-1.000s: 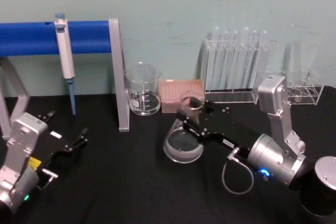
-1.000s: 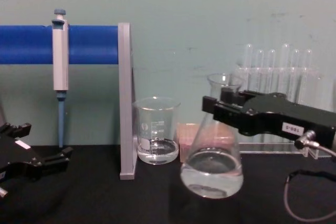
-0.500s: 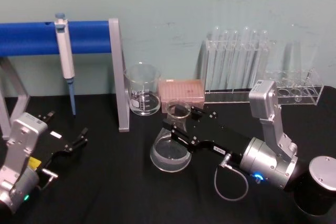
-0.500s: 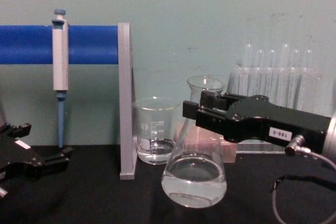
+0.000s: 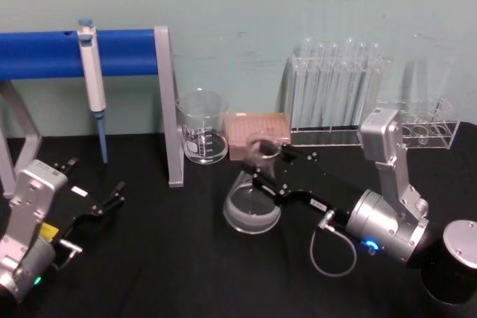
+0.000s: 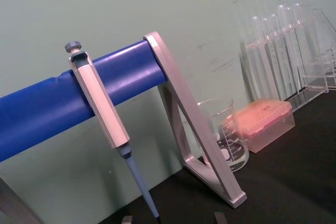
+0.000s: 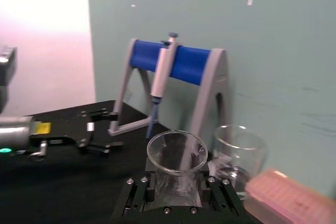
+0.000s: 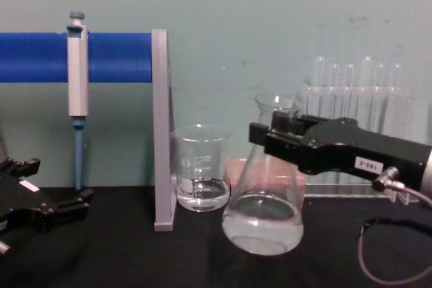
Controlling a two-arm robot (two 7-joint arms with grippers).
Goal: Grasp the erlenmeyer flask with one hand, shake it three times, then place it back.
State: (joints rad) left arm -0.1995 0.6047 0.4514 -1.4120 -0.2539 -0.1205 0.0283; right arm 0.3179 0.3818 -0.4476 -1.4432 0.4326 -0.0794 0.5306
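Observation:
The erlenmeyer flask (image 5: 252, 210) is clear glass with a little clear liquid in its wide base. It leans slightly, low over the black table, in front of the pink box. My right gripper (image 5: 264, 163), black with a small numbered label, is shut on the flask's neck just under the rim. From the chest, the flask (image 8: 263, 217) hangs right of the beaker with the right gripper (image 8: 271, 141) clamped across its neck. The right wrist view looks down on the flask's rim (image 7: 176, 153) between the fingers (image 7: 137, 195). My left gripper (image 5: 93, 182) rests open at the table's left.
A beaker (image 5: 203, 130) with some liquid stands behind the flask. To its left a pipette (image 5: 91, 72) hangs on a blue-barred stand (image 5: 168, 109). A pink tip box (image 5: 257, 128) and test tube racks (image 5: 339, 98) line the back. A black cylinder (image 5: 455, 262) sits at the front right.
The right gripper swung the flask left and toward me half a second ago. It has now carried it back to the right, close to where it was one second ago. The left arm stayed still.

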